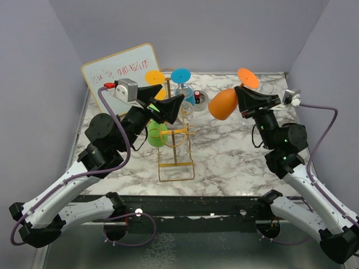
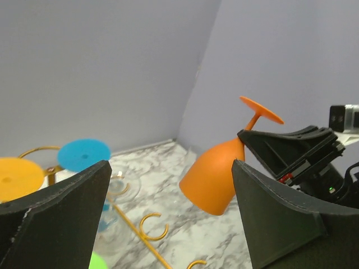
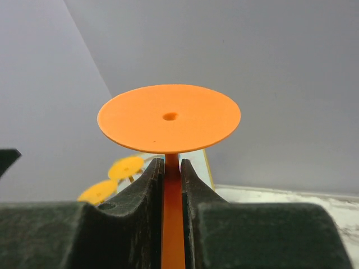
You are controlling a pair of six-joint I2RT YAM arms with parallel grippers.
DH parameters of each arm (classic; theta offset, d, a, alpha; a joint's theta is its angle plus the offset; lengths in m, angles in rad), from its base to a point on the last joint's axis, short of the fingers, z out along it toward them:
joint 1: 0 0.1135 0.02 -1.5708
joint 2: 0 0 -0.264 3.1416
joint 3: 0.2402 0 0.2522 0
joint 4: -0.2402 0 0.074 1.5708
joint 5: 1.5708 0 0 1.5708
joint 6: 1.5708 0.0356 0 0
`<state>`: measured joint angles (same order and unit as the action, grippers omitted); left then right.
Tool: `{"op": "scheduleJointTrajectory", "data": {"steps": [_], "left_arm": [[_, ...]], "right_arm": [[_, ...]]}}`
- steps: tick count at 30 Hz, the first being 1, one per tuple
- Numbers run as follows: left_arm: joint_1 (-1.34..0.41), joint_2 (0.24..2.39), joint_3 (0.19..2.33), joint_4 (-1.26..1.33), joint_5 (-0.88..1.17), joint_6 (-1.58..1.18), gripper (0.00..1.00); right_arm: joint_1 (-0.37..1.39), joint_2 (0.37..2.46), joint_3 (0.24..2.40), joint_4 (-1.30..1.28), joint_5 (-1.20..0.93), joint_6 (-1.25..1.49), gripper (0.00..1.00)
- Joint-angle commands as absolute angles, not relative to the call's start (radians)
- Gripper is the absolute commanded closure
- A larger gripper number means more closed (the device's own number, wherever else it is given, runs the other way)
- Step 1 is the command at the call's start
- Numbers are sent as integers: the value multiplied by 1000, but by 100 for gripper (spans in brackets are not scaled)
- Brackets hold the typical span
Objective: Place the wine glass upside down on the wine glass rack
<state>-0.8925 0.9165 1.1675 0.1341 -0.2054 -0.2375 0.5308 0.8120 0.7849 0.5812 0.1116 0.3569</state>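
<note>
My right gripper is shut on the stem of an orange wine glass and holds it tilted, foot up, bowl down, above the table right of the rack. In the right wrist view the stem sits between the fingers under the round orange foot. The gold wire wine glass rack stands mid-table with a yellow, a blue, a clear and a green glass hanging on it. My left gripper is open and empty beside the rack's post. In the left wrist view the orange glass shows ahead between the fingers.
A whiteboard with red writing leans at the back left. Grey walls close in the marble table on three sides. Gold loop hooks of the rack lie low in my left gripper's view.
</note>
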Motion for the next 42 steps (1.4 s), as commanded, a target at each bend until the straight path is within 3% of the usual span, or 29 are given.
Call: {"op": "scheduleJointTrajectory", "data": {"steps": [1,13,42], "left_arm": [[-898,883,1187,-60,-342,-145,11],[-898,824,1121,-3,-446,-156,11],[-897,821,1106,33,-464,-185,11]], "right_arm": [[532,847,762,506,-60,224,99],[534,1001,789,482,-524,84,99],[534,1122,838,548,-697,93,99]]}}
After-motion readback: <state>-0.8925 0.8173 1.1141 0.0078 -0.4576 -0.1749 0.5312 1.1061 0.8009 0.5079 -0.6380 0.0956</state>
